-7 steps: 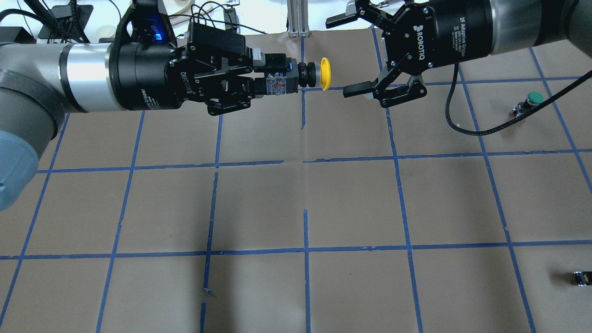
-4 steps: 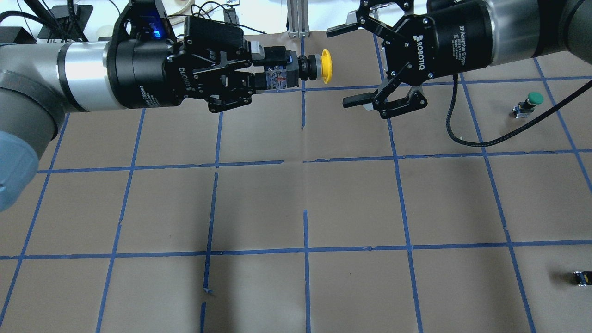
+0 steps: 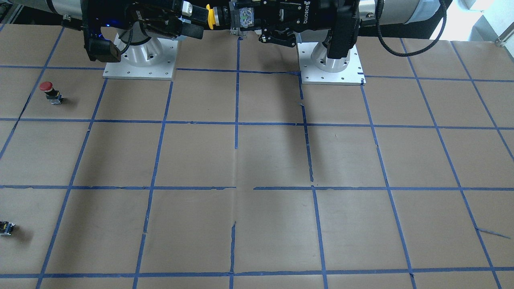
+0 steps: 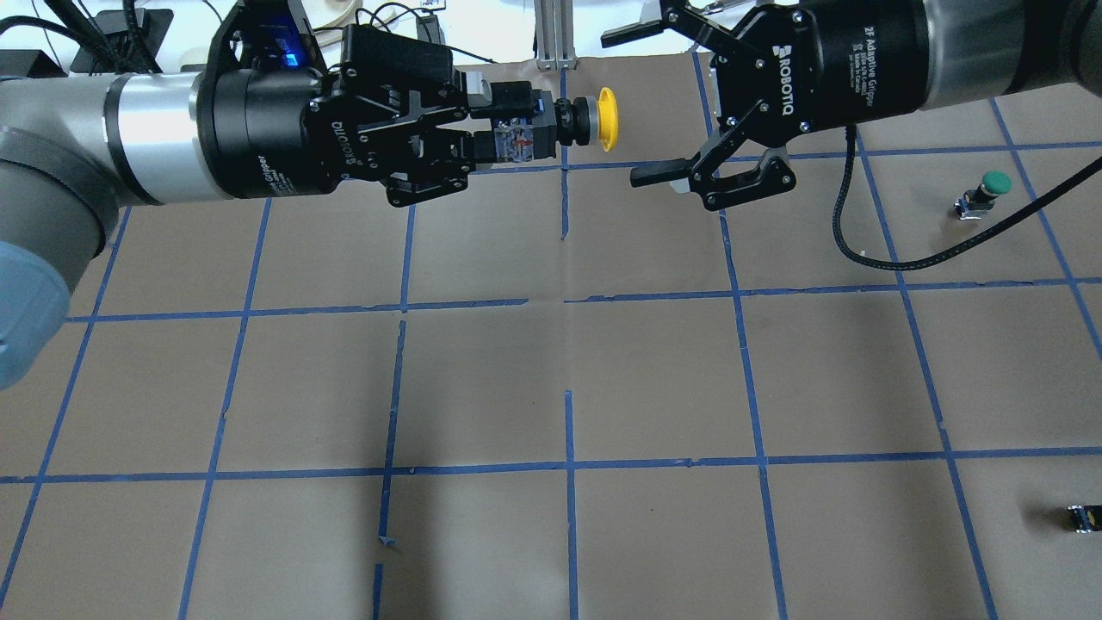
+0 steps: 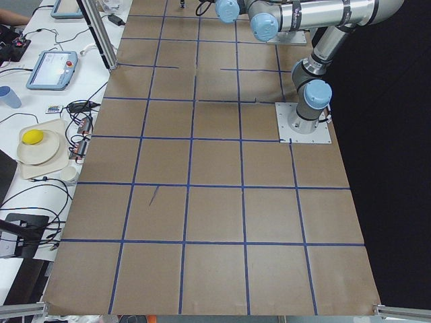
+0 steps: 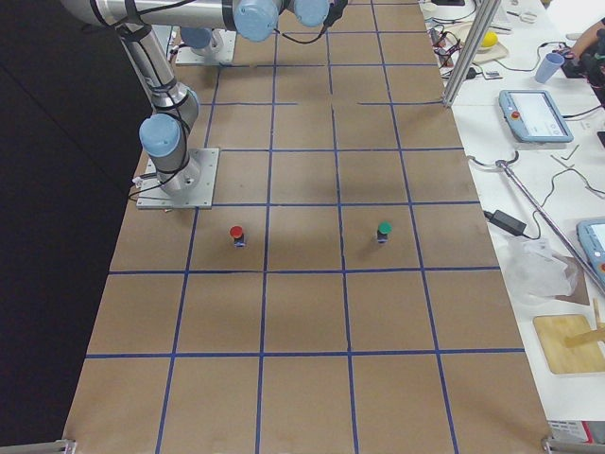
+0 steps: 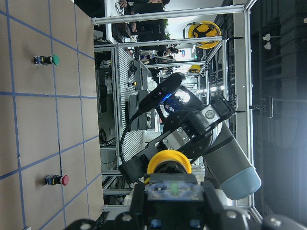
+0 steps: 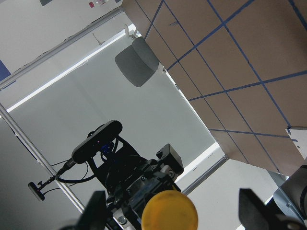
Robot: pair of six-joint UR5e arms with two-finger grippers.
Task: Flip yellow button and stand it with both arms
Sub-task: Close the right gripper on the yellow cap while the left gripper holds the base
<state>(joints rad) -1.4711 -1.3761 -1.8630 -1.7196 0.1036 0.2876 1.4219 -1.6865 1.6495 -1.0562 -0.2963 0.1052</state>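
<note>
The yellow button [image 4: 608, 118] is held sideways in the air over the table's far middle, its cap pointing at my right gripper. My left gripper [image 4: 504, 125] is shut on its black-and-grey switch body. My right gripper [image 4: 644, 103] is open, its fingers above and below the line of the cap and just clear of it. In the front-facing view the cap [image 3: 209, 17] sits between the two grippers at the top edge. The right wrist view looks straight at the cap [image 8: 169, 211], between its own spread fingers [image 8: 96, 211]. The left wrist view shows the button [image 7: 169, 162] from behind.
A green-capped button [image 4: 990, 188] stands at the far right of the brown paper table [image 4: 568, 362]. A red-capped button [image 3: 50, 92] stands near the right arm's base [image 3: 138, 56]. In the top view only its base shows, at the right edge. A black cable [image 4: 869, 250] hangs from the right wrist.
My left gripper has held the yellow button still. My right gripper, still open, has shifted a little left toward the cap.
</note>
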